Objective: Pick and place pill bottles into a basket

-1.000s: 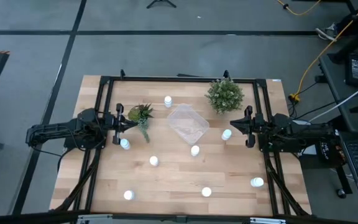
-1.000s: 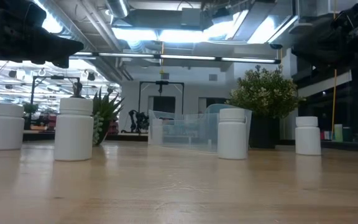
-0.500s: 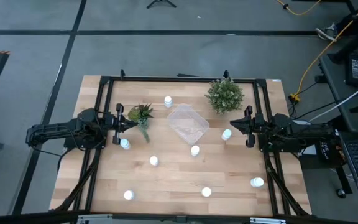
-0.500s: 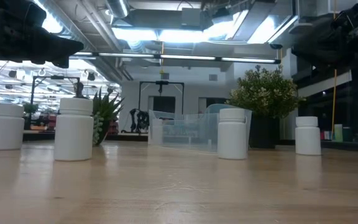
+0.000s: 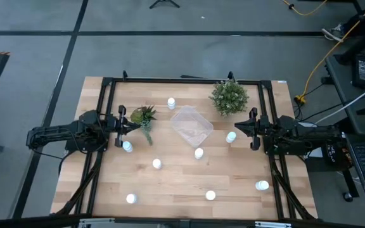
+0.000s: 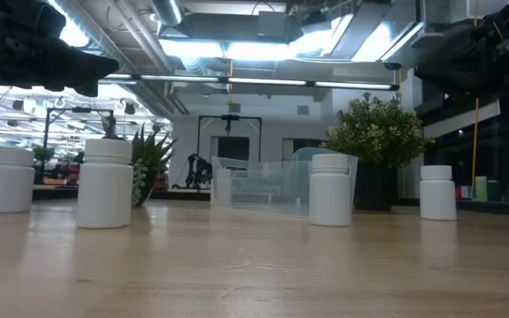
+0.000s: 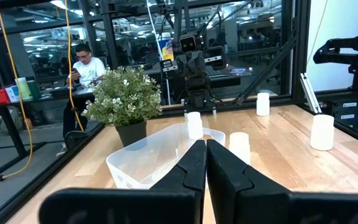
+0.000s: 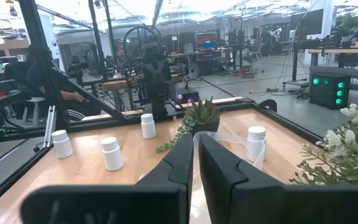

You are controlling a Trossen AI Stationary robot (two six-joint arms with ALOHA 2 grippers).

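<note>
Both grippers sit idle with fingers pressed together, holding nothing. Left gripper hangs at the left edge of the table, tips just beside the spiky plant; right gripper hangs at the right edge, tips close to one pill bottle but apart from it. No change over the last second: neither arm has moved and every bottle is where it was, so no pick has started.

Basket is at table centre, between the two grippers, and looks empty from above. Pill bottles are scattered round it: one behind it, one at its near corner, one beside the left gripper, one mid-table, three along the near side. I count eight in the high view. Bushy plant stands at the back right.

Judgement: task at zero. The easiest first pick is the right arm's adjacent bottle; the fingers need to open first.
</note>
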